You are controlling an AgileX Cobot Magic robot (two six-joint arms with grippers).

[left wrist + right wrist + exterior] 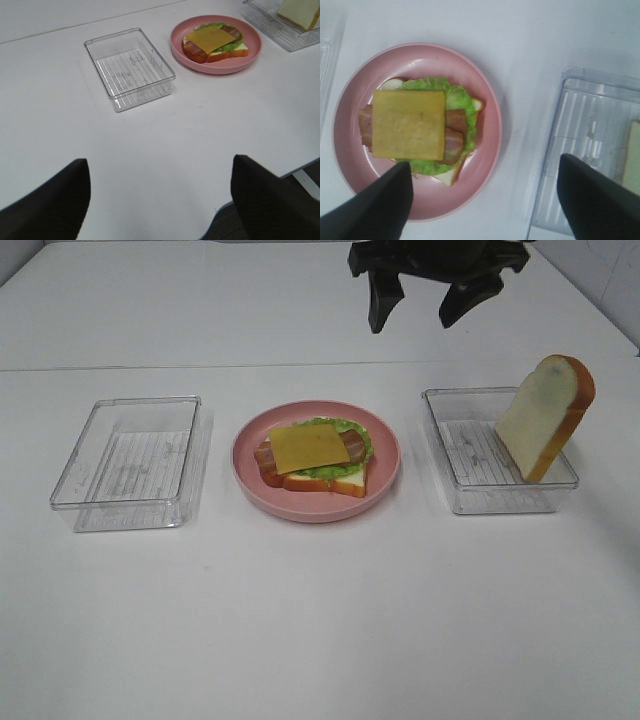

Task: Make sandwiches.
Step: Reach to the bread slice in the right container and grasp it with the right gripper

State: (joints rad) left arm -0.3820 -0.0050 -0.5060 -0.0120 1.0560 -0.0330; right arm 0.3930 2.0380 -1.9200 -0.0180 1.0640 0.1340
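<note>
On the table (320,620) three things stand in a row: an empty tray (130,462) on the left, a plate (316,461) in the middle, a second tray (497,450) on the right. On the plate lies a bread slice (335,483), with lettuce (335,445), bacon (266,455) and cheese (308,448) stacked on it. Another slice (545,416) leans upright in the right tray.

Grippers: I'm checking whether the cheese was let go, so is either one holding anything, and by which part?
Nothing is held. The right gripper is open above the plate, cheese lying on the sandwich. The left gripper is open over bare table.
</note>
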